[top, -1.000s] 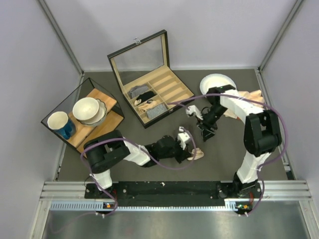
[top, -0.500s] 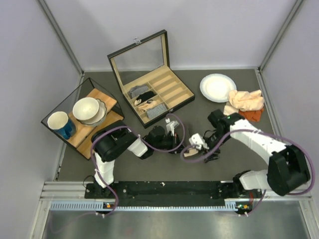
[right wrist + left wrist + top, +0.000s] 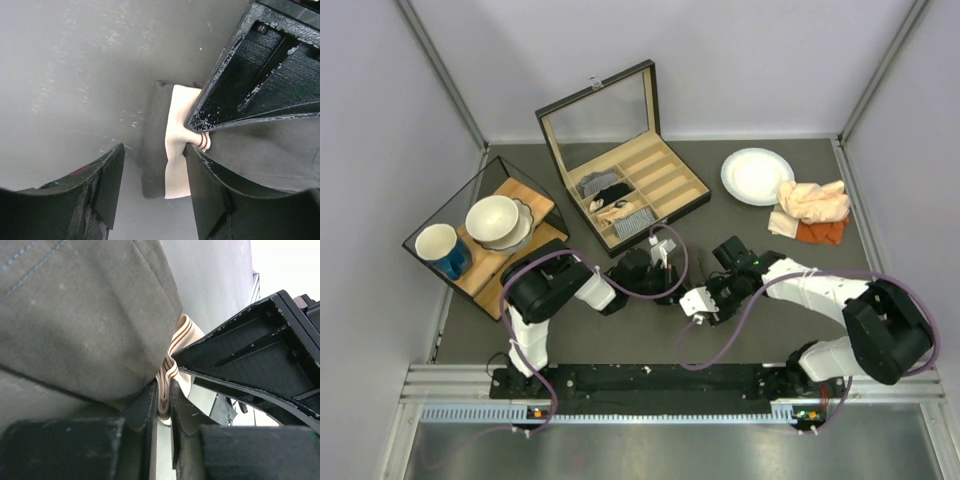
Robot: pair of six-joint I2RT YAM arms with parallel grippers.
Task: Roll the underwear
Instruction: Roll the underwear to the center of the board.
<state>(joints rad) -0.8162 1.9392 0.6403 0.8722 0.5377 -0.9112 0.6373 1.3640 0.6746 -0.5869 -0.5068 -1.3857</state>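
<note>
Right gripper (image 3: 155, 155) shifting toward 9 o'clock, jaws wide, straddling dark grey-brown cloth underwear (image 3: 85, 315); left gripper (image 3: 163, 400) pinching beige waistband (image 3: 178, 342).

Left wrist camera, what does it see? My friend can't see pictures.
The left claw pinches the striped beige waistband of the grey-brown underwear, which fills the top left. The other arm's black finger sits close on the right.

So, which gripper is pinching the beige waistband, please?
The left gripper: shut on the striped beige waistband of the dark grey-brown underwear; the right gripper stands open.
</note>
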